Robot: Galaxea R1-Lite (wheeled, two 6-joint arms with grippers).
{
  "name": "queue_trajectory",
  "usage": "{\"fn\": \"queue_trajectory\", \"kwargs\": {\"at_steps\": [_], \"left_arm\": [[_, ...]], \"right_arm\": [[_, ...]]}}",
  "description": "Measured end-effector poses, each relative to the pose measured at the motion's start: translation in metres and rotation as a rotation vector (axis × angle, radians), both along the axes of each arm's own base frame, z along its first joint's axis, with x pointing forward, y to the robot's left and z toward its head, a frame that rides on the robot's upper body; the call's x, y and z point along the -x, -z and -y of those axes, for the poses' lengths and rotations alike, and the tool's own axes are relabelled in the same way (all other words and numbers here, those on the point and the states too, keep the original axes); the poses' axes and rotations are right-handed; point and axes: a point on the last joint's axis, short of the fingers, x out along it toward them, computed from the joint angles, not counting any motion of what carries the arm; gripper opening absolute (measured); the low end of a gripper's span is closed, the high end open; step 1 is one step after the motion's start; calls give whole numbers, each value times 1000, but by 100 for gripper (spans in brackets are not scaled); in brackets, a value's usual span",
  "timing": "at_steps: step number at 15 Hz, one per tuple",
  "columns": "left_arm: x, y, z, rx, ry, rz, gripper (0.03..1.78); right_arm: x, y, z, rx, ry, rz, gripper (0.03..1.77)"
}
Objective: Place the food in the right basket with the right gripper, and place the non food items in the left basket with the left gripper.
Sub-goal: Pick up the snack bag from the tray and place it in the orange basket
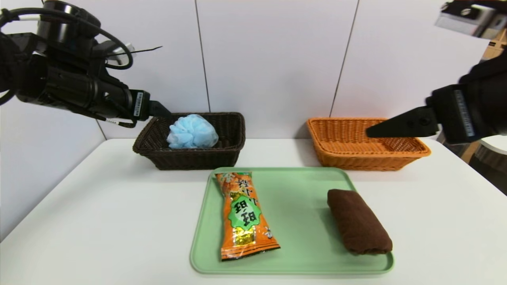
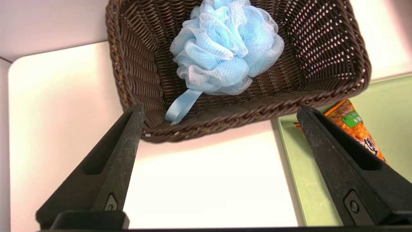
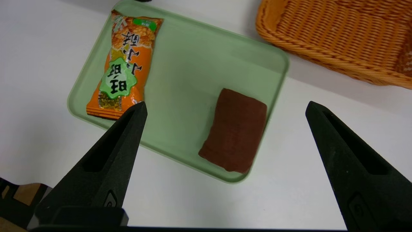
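A light-blue bath pouf [image 1: 192, 132] [image 2: 225, 48] lies loose in the dark brown left basket [image 1: 229, 152] [image 2: 322, 96]. My left gripper [image 1: 164, 111] [image 2: 220, 111] hovers open and empty above that basket's left rim. On the green tray [image 1: 297, 190] [image 3: 193, 54] an orange snack packet [image 1: 243, 215] [image 3: 127, 64] lies at the left and a rolled brown towel [image 1: 358, 227] [image 3: 235, 129] at the right. The orange right basket [image 1: 356, 158] [image 3: 338, 35] holds nothing I can see. My right gripper [image 1: 372, 132] [image 3: 225, 108] hangs open in the air in front of the right basket.
The tray sits at the front centre of a white table [image 1: 99, 206], with both baskets against the white back wall. The table's right edge drops off beside the orange basket.
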Motion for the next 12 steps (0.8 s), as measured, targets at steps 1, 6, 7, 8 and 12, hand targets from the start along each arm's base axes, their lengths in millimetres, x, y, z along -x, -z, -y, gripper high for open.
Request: {"fn": "queue_trajectory", "kwargs": {"at_steps": [1,6,7,8,12], "left_arm": [[10,-1,-1,2,-1,22,167],[57,-2,-10,-2,-30,56,169],[65,-3,-12,-5,-42,64,169],[74,-5,-14,-6,-54,77,169],[104,0,-21,-1,-86,81,169]], "right_arm": [[-8,4,-14,12,-25,-23,170],[-28,19,-82,36,-90,-193,170],[-30,28,-95,53,-108,-219,170],[-33,36,-107,70,-124,-239,170],[-45,64,-147,65,-130,-279,170]]}}
